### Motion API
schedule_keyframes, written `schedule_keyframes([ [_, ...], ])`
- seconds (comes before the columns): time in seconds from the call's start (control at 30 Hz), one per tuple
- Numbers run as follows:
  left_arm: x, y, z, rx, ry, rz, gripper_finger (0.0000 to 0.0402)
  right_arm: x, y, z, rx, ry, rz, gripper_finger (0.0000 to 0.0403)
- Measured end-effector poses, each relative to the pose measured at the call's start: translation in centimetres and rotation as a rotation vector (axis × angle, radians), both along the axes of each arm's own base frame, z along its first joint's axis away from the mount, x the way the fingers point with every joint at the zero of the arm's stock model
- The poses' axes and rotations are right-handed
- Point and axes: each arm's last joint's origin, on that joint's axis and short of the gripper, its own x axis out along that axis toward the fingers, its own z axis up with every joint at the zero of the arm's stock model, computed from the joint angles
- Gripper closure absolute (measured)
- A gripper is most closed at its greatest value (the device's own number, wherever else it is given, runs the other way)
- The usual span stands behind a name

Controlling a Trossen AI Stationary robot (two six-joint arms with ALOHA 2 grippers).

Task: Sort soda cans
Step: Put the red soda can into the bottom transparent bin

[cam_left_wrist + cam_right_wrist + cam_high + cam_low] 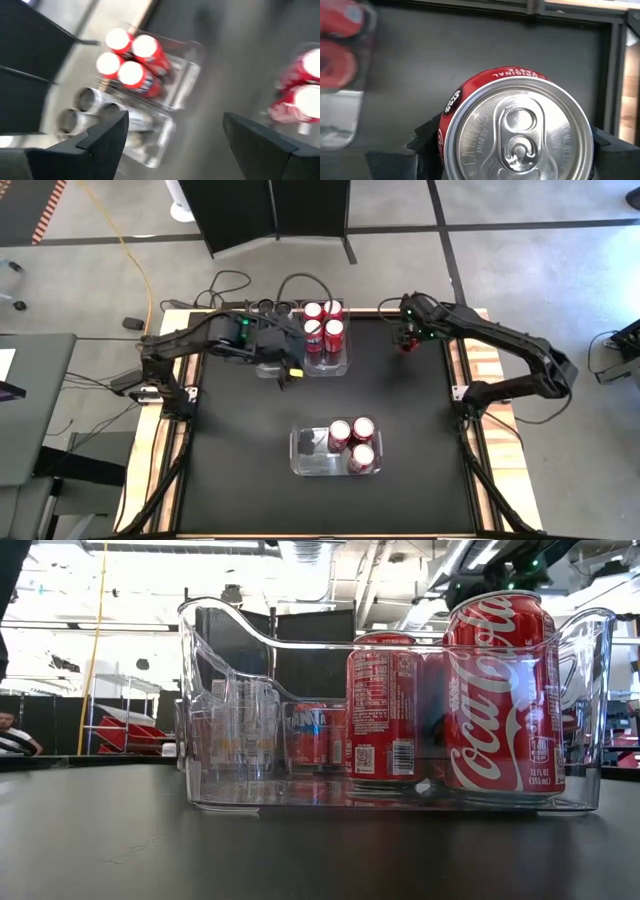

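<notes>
A red soda can with a silver top sits between the fingers of my right gripper, at the table's far right. My left gripper stands open with nothing between its fingers, above the left part of the two far clear bins. The right one holds several red cans and the left one silver-grey cans. A third clear bin near the table's front holds three upright red cans. My right gripper pinches the red can by its side wall, just below the top rim, one finger on each side. The fingers come from above, slanting down. The can's top faces the wrist camera; its bottom is hidden by the can itself.
The black table top lies bare between and around the three bins. Wooden rails border the table's left and right sides. Cables lie beyond the far edge. A person shows far off in the room.
</notes>
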Motion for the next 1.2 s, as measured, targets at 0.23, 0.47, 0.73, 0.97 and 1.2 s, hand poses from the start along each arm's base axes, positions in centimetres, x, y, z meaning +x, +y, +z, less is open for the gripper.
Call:
schedule_keyframes([
  [0.23, 0.0, 1.7, 0.0, 0.025, -0.006, 0.083, 0.0086, 0.1, 1.1, 0.8, -0.031, -0.010, 0.078, 0.0098],
  [0.47, -4.2, 2.4, 3.1, 0.056, -0.138, 0.164, 0.0086, 0.0, 2.1, 1.5, -0.040, -0.030, 0.145, 0.0098],
  [0.73, -11.3, 0.9, 7.0, -0.042, -0.413, 0.216, 0.0086, 0.4, 4.9, 6.3, -0.059, -0.132, 0.302, 0.0097],
  [0.97, -14.4, -1.2, 8.0, -0.123, -0.523, 0.163, 0.0086, 1.9, 9.3, 14.0, -0.161, -0.345, 0.531, 0.0097],
  [1.2, -14.7, -2.2, 7.1, -0.067, -0.482, 0.127, 0.0086, 5.4, 14.2, 17.2, -0.176, -0.545, 0.754, 0.0097],
])
